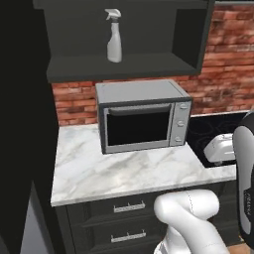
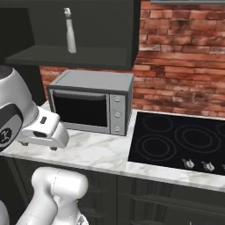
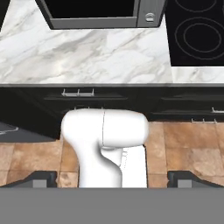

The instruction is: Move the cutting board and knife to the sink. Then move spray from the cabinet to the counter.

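One spray (image 1: 114,38) upright in cabinet (image 1: 64,69) — gripper (image 3: 112,177) open.

One spray (image 1: 114,37), one cabinet (image 1: 124,67), one microwave (image 1: 143,116), one cooktop (image 2: 180,140) with four rings, one counter (image 1: 119,171), several drawer handles (image 1: 129,207).

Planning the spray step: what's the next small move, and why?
Probably raise the open end effector toward the spray bottle. The bottle stands upright on the open cabinet shelf above the microwave, while the end effector hangs low in front of the counter, holding nothing.
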You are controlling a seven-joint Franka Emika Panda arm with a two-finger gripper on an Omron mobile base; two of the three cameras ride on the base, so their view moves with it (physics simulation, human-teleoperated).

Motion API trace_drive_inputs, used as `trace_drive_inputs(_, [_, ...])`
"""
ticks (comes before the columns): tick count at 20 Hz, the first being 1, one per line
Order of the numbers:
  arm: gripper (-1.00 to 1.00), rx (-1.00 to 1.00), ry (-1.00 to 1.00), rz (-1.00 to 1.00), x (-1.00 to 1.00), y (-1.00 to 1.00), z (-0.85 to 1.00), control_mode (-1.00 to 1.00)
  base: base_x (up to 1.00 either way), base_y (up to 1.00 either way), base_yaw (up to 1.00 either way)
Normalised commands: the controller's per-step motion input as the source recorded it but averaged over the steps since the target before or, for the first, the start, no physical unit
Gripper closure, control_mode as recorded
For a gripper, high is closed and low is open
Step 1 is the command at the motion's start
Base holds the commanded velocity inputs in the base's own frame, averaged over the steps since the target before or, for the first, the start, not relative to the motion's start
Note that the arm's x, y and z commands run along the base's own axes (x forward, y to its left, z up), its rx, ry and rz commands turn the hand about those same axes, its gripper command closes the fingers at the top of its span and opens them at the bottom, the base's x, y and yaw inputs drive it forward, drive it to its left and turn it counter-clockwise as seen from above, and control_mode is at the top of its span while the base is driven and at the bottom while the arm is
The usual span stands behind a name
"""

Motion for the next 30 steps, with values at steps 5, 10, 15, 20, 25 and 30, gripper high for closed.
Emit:
trace_drive_inputs(5, [-1.0,0.0,0.0,0.0,0.0,0.0,0.0,1.0,0.21,0.35,0.0])
trace_drive_inputs(10, [-1.0,0.0,0.0,0.0,0.0,0.0,0.0,1.0,0.3,0.48,0.0])
trace_drive_inputs(15, [-1.0,0.0,0.0,0.0,0.0,0.0,0.0,1.0,0.44,0.36,0.0])
trace_drive_inputs(20, [-1.0,0.0,0.0,0.0,0.0,0.0,0.0,1.0,0.49,0.08,0.0])
trace_drive_inputs(25, [-1.0,0.0,0.0,0.0,0.0,0.0,0.0,1.0,0.29,-0.02,-0.01])
trace_drive_inputs(30, [-1.0,0.0,-0.11,0.0,-0.11,0.0,0.03,-1.0,-0.02,0.0,0.0])
